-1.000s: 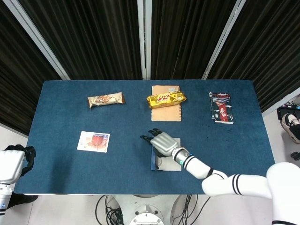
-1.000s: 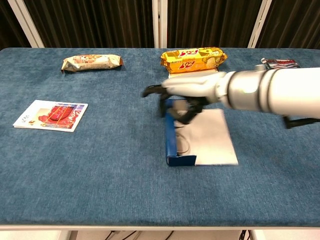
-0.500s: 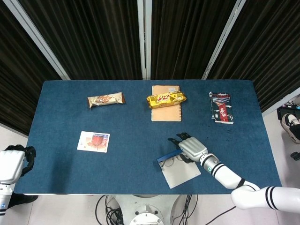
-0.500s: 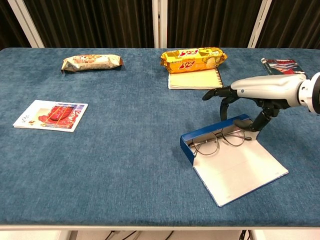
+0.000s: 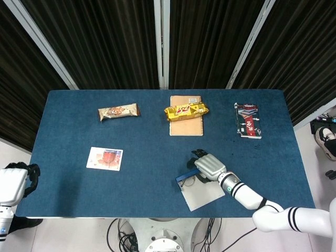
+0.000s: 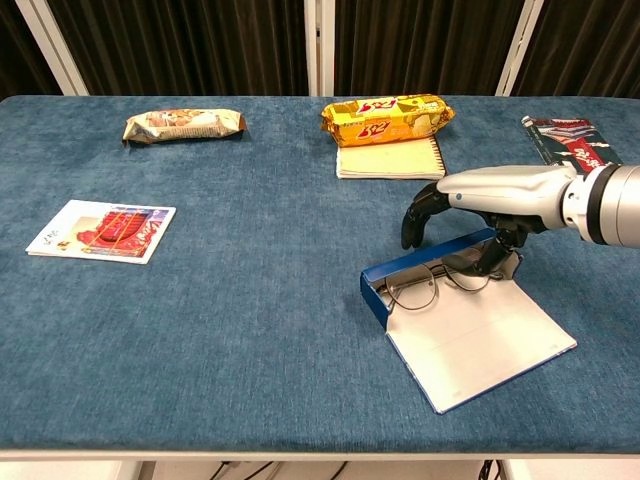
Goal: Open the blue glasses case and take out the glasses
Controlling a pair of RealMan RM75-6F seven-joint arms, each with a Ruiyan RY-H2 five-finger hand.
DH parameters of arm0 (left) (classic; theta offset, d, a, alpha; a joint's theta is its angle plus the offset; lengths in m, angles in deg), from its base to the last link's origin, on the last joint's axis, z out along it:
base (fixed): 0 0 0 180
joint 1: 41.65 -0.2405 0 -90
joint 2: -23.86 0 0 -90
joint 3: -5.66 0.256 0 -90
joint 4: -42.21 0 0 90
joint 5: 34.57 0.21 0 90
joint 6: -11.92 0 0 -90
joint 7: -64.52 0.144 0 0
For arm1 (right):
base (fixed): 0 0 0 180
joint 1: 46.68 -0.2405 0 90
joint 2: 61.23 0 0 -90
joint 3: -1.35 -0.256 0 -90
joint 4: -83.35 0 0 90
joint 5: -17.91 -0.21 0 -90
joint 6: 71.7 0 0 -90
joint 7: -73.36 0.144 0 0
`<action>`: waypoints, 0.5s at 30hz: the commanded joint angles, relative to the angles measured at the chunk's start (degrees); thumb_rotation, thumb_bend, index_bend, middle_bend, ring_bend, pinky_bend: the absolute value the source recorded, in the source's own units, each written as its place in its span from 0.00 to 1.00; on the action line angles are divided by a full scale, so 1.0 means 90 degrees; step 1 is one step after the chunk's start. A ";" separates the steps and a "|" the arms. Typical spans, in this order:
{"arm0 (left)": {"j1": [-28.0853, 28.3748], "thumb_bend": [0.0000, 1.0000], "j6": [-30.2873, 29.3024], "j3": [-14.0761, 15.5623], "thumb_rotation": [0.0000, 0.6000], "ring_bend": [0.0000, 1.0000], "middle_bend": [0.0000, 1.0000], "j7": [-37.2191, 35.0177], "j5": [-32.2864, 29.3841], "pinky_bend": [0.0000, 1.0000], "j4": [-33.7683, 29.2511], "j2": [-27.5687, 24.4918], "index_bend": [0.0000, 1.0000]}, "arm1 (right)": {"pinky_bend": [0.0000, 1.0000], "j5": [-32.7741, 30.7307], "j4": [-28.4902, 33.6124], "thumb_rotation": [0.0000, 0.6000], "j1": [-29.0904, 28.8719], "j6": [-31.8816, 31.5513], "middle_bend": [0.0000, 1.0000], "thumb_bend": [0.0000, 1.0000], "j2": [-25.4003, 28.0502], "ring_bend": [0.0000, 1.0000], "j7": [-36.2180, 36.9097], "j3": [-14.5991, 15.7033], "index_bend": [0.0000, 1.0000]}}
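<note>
Blue cloth covers the surface (image 6: 220, 330), and near its front right part the blue glasses case (image 6: 470, 330) lies open, its white lid flap spread flat toward the front edge and its blue tray wall standing along the far side. Inside the tray rest the glasses (image 6: 440, 282), thin dark wire frames with round lenses, lying against the blue wall; in the head view the case (image 5: 200, 190) shows as a pale tilted rectangle with the frames (image 5: 190, 181) at its upper left corner. Over the right end of the tray hovers the right robot hand (image 6: 470, 215), its silver back up and its dark fingers (image 6: 412, 222) curled downward; some fingertips reach down to the right lens area of the glasses, though whether they actually pinch the frame cannot be told from either view. From above, the same robot hand (image 5: 207, 166) sits just over the far edge of the case, with its white forearm running off to the lower right. Well away at the far left, beyond the surface edge, the left robot hand (image 5: 27, 173) hangs with dark fingers curled and nothing seen in it. Farther back lie a brown snack bar (image 6: 183, 124), a yellow biscuit packet (image 6: 385, 115) on a spiral notebook (image 6: 390, 158), a red and dark packet (image 6: 570, 135) at far right, and a picture card (image 6: 102, 229) at left.
</note>
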State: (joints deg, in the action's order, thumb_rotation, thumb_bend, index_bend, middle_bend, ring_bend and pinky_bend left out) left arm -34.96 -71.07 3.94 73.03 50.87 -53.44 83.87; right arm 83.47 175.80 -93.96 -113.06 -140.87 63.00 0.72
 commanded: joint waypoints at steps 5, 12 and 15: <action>0.0000 0.58 -0.0001 -0.0001 1.00 0.45 0.63 -0.0001 -0.0001 0.45 -0.0002 -0.0001 0.67 | 0.00 -0.0024 -0.0037 1.00 0.0025 0.0011 0.26 0.45 -0.0021 0.00 -0.0013 -0.0017 0.35; 0.0000 0.58 -0.0001 -0.0001 1.00 0.45 0.63 -0.0007 -0.0001 0.45 0.0001 -0.0001 0.67 | 0.00 -0.0070 -0.0062 1.00 0.0028 0.0034 0.26 0.46 -0.0036 0.00 -0.0045 -0.0049 0.39; 0.0000 0.58 -0.0002 -0.0001 1.00 0.45 0.63 -0.0010 0.0000 0.45 0.0000 -0.0001 0.67 | 0.00 -0.0092 -0.0070 1.00 0.0028 0.0042 0.27 0.47 -0.0046 0.00 -0.0064 -0.0060 0.42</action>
State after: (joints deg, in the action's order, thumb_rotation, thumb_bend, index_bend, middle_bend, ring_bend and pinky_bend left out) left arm -34.97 -71.08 3.93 72.95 50.87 -53.44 83.86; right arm 82.64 175.18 -93.71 -112.69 -141.28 62.43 0.19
